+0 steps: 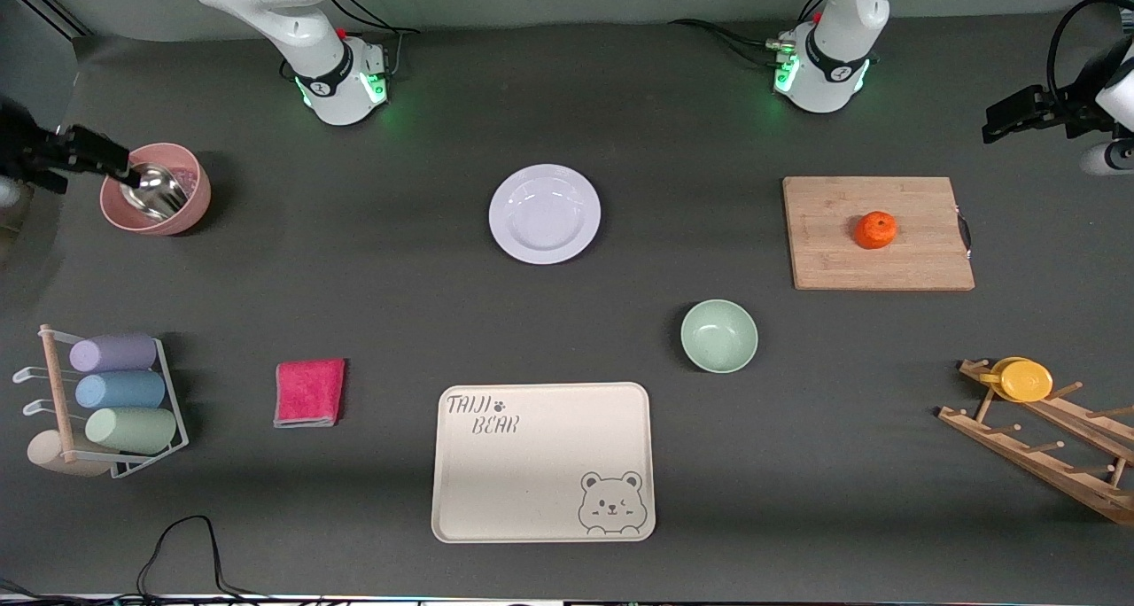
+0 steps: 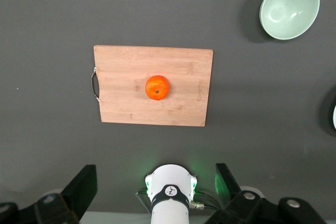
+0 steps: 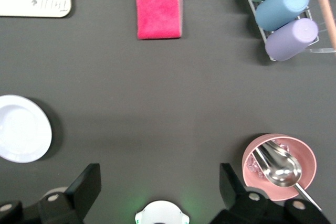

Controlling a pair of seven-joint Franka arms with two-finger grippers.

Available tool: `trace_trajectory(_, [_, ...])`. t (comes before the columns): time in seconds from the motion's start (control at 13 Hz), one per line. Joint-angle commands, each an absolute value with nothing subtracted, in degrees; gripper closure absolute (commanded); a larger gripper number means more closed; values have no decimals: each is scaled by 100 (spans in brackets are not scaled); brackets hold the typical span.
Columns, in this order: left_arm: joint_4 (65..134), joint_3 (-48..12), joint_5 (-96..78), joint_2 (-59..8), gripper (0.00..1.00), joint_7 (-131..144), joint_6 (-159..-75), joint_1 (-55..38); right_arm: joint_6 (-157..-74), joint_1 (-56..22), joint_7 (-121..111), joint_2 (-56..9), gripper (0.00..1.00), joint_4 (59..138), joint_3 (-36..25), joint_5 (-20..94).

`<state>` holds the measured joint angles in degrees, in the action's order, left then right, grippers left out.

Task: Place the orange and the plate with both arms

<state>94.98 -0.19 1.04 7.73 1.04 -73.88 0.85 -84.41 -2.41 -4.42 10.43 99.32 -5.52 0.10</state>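
The orange (image 1: 875, 230) sits in the middle of a wooden cutting board (image 1: 833, 260) toward the left arm's end of the table; it also shows in the left wrist view (image 2: 157, 87). The white plate (image 1: 544, 213) lies on the table between the two arm bases, and the right wrist view shows it too (image 3: 21, 129). My left gripper (image 1: 1019, 114) hangs high over the left arm's end of the table, open and empty (image 2: 156, 182). My right gripper (image 1: 89, 154) hangs high over the right arm's end, open and empty (image 3: 160, 182).
A pale green bowl (image 1: 718, 336) and a cream bear-print tray (image 1: 532, 482) lie nearer the camera than the plate. A pink cloth (image 1: 309, 392), a cup rack (image 1: 115, 402), a pink bowl (image 1: 182, 212) with a ladle, and a wooden rack with a yellow cup (image 1: 1026, 380) stand around.
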Motion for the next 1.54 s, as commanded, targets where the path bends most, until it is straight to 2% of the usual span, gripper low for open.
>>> trace_trajectory(0.0, [10217, 17, 158, 1605, 0, 9, -7434, 123, -8710, -518, 226, 1800, 0, 10852, -545, -18])
trace_trajectory(0.23, [10801, 132, 149, 2074, 0, 26, -7585, 114, -9201, -624, 264, 2450, 0, 11757, -545, -18])
trace_trajectory(0.46, [11038, 132, 149, 2083, 0, 70, -7594, 106, -9334, -694, 272, 2531, 0, 12032, -562, 17])
trace_trajectory(0.62, [11555, 114, 149, 2249, 0, 333, -7925, 70, -9334, -703, 255, 2540, 0, 12233, -589, 480])
trace_trajectory(1.0, [13505, 114, 149, 2487, 0, 387, -9883, 105, -9807, -686, -174, 2444, 0, 13094, -703, 1886])
trace_trajectory(1.23, [14604, 114, 149, 2470, 0, 378, -11272, 114, -10666, -685, -869, 2400, 0, 14129, -747, 3151])
trace_trajectory(1.46, [15300, 123, 289, 2120, 0, 325, -12521, 114, -11372, -686, -2393, 1831, 0, 14913, -747, 4757])
